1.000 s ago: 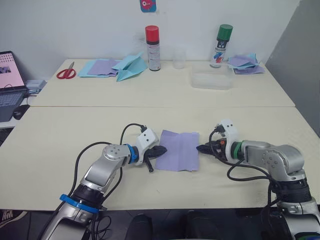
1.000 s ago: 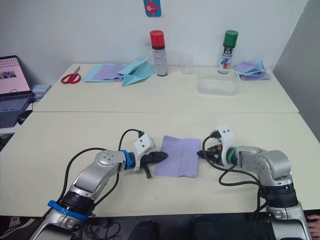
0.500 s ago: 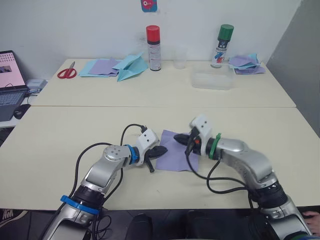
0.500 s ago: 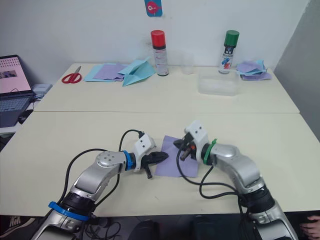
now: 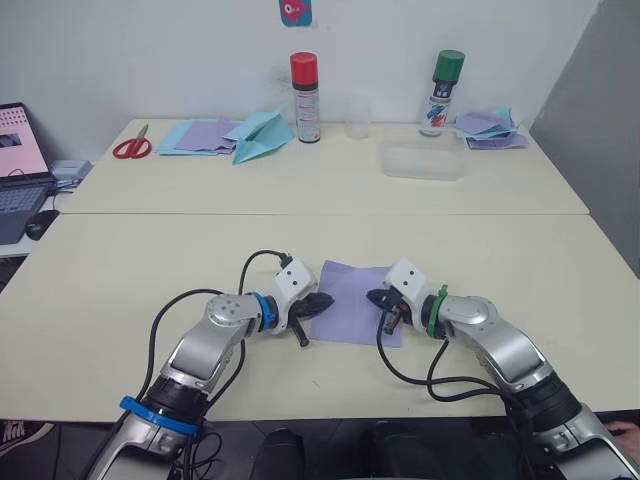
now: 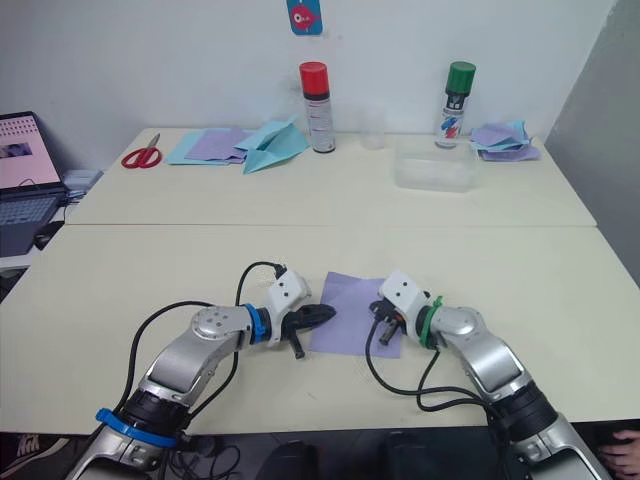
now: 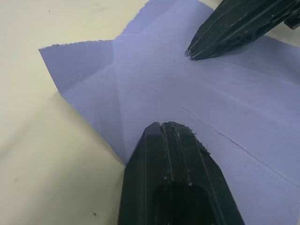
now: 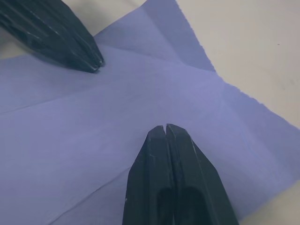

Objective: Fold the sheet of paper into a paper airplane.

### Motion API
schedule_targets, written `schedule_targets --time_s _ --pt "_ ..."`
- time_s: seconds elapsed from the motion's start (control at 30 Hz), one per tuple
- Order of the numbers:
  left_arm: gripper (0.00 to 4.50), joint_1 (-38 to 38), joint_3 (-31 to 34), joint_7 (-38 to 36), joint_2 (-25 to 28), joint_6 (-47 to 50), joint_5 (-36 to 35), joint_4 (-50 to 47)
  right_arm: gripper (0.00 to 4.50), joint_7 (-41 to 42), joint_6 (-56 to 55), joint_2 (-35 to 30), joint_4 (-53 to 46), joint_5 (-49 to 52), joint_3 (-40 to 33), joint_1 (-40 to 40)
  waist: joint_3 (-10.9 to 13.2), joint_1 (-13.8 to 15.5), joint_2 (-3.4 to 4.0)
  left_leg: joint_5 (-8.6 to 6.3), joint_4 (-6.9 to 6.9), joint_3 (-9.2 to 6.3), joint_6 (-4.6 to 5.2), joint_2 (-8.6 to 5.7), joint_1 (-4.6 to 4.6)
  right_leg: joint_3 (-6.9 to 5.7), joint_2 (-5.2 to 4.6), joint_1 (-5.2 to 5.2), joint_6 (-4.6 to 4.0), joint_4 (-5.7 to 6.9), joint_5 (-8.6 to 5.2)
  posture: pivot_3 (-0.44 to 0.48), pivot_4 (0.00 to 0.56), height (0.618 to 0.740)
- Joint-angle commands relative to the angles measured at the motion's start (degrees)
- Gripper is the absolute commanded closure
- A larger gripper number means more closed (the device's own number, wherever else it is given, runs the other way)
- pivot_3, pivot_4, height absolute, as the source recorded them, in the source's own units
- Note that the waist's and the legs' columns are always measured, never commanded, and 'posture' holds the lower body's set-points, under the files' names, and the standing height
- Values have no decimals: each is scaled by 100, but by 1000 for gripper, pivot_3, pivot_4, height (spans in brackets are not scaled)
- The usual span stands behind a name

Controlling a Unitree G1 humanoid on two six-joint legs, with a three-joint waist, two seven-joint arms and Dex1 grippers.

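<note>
The sheet of paper (image 5: 350,285) is lavender, lies flat on the near table and shows crease lines (image 7: 140,79). My left gripper (image 5: 326,300) is shut, with its tip resting on the sheet's left edge. My right gripper (image 5: 374,297) is also shut, and its tip presses on the sheet's right half. The two tips point at each other across the paper, a short gap apart. In the left wrist view my own shut fingers (image 7: 161,125) rest on the sheet and the right gripper (image 7: 193,52) sits beyond them. Neither gripper holds anything. No paper airplane made from this sheet is in view.
On the far table stand a red-capped spray can (image 5: 305,95), a green-capped can (image 5: 441,90), a clear cup (image 5: 358,116) and a clear container (image 5: 422,160). A light-blue paper plane (image 5: 262,135), red scissors (image 5: 132,146) and paper stacks (image 5: 488,128) lie there. A laptop (image 5: 18,165) sits far left.
My right gripper has shut and moved from the sheet's right edge onto the paper, ending nearer the front. The left gripper and the sheet have stayed in place.
</note>
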Motion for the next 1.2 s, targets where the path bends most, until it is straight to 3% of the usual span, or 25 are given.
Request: schedule_targets --time_s 0.03,0.2,0.37,0.57,0.87,1.2 --pt "4500 242 118 90 45 367 -9 29 4473 -140 47 49 129 -101 -283 91 0 -1 0 0 -1 0 0 1 0 1 0 -1 0 0 0 0 150 740" --pt "4500 82 474 115 -284 429 -599 -806 4473 -125 29 253 120 -143 -319 113 13 -2 -5 0 -1 0 0 1 -7 3 0 -7 0 0 0 0 150 740" --pt "4500 -201 183 343 -620 759 -493 -1048 4473 -13 -16 260 135 -212 -278 208 21 2 -15 0 0 0 0 -5 -14 3 0 -9 0 -3 0 0 150 740" --pt "4500 -200 -368 714 -792 504 190 -287 4473 67 -62 304 169 -286 -238 211 22 -6 -15 0 -2 -1 -1 -6 -12 6 3 -8 1 -5 -1 0 150 740" --pt "4500 -554 164 1528 -797 -124 628 1262 4473 157 -40 317 149 -344 -263 278 12 -6 -20 0 1 0 0 -4 -1 0 3 0 1 2 1 0 150 740" --pt "4500 -499 873 1748 -946 -485 314 1032 4473 169 -92 377 201 -398 -257 308 8 -11 -20 0 -1 2 0 -2 -2 2 2 1 1 1 0 0 150 740"
